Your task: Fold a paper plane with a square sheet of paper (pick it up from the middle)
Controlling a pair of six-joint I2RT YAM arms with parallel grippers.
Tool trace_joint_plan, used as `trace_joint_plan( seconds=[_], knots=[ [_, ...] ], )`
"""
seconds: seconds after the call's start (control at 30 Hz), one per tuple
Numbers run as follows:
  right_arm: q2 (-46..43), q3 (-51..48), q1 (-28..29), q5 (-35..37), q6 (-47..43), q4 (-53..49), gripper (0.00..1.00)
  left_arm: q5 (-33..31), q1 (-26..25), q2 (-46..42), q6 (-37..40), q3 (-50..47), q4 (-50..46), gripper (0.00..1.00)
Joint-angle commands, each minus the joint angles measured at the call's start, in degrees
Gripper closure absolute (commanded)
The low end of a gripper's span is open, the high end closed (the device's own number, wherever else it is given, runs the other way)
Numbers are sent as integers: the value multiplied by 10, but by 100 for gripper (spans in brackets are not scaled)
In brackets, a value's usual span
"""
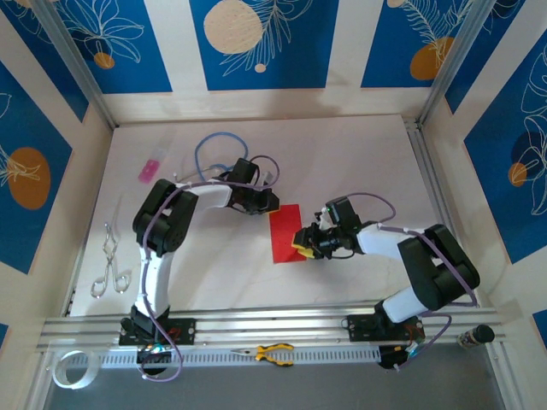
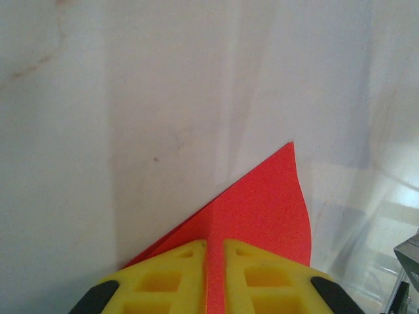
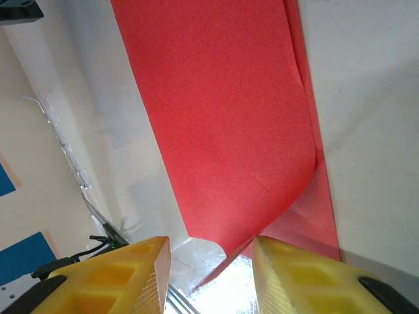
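The red square sheet of paper [image 1: 285,235] lies on the white table as a narrow rectangle of two layers, with no paper plane shape to it. My left gripper [image 1: 272,205] is at its far end, and in the left wrist view the yellow fingers [image 2: 163,278] are slightly apart over the red sheet [image 2: 262,203], a strip of it showing between them. My right gripper [image 1: 301,243] is at the sheet's near right edge. Its jaws [image 3: 211,268] stand open, and the upper layer [image 3: 222,118] curls up with its corner just inside the right finger [image 3: 308,278].
A small pink item [image 1: 149,170] and a blue cable loop [image 1: 218,147] lie at the back left. Metal scissors [image 1: 108,265] are at the left edge. Yellow pliers [image 1: 273,352] and a tape roll [image 1: 70,369] sit by the front rail.
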Motion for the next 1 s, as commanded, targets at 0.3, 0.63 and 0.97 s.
trace_joint_plan(
  seconds=[0.3, 0.63, 0.97],
  knots=[
    [5, -4, -7, -12, 15, -15, 60, -16, 2, 18, 31, 19, -34, 84],
    [-18, 1, -10, -3, 28, -49, 54, -16, 2, 17, 26, 25, -34, 84],
    [-2, -6, -24, -15, 32, 15, 53, -8, 2, 19, 25, 27, -30, 84]
  ],
)
